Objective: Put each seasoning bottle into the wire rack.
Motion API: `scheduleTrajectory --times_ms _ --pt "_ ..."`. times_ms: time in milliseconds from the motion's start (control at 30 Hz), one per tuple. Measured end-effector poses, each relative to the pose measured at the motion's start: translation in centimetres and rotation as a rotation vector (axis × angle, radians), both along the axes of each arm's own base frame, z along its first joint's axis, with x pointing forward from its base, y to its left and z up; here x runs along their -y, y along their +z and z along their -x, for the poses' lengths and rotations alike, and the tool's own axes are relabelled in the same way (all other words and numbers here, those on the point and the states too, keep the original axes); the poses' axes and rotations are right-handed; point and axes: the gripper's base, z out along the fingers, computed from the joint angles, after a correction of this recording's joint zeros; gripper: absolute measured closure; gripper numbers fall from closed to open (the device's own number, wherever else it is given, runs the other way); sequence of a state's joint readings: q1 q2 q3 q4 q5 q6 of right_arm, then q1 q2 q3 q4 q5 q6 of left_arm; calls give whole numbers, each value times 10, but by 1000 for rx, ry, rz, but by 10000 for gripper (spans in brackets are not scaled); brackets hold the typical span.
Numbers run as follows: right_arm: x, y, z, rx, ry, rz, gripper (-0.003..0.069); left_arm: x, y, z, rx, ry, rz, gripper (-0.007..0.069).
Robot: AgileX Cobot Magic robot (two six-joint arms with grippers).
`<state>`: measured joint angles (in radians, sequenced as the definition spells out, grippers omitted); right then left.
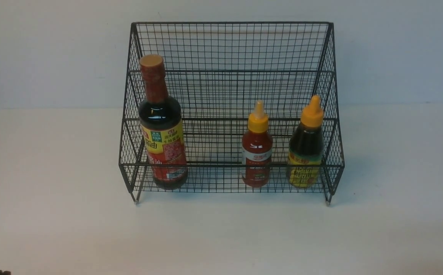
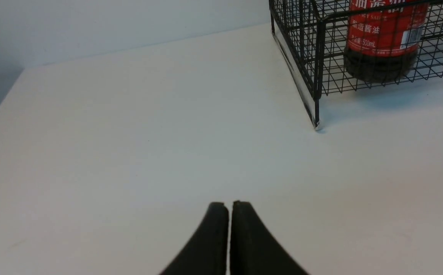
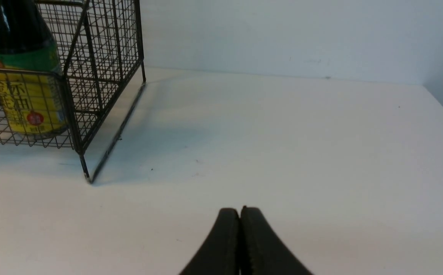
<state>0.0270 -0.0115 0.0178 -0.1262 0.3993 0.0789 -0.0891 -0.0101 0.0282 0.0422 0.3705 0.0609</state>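
Presently: left end effector [image 2: 229,206] closed tight, fingertips pressed together, gripping nothing, low over bare white bench [image 2: 129,152]. Right end effector [image 3: 240,212] likewise closed and empty, over open bench off the rack's right end. Well apart from both: black wire rack [image 1: 229,46], resting on small feet. On its lower front tier, all upright: tall dark bottle [image 1: 163,126] with red neck at the left end; small red bottle [image 1: 257,149] with yellow nozzle right of centre; squat dark bottle [image 1: 306,149] with orange-yellow cap just beside it, at the right end. Upper tier bare.
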Motion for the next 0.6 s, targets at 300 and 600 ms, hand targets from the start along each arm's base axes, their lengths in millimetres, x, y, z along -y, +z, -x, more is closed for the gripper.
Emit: scheduleTrajectory --times_ms 300,600 --pt "0 0 0 1 -2 -11 673 0 -1 0 -9 1 1 629" --pt "0 0 0 1 -3 -14 673 -5 -1 0 -10 94 2 629"
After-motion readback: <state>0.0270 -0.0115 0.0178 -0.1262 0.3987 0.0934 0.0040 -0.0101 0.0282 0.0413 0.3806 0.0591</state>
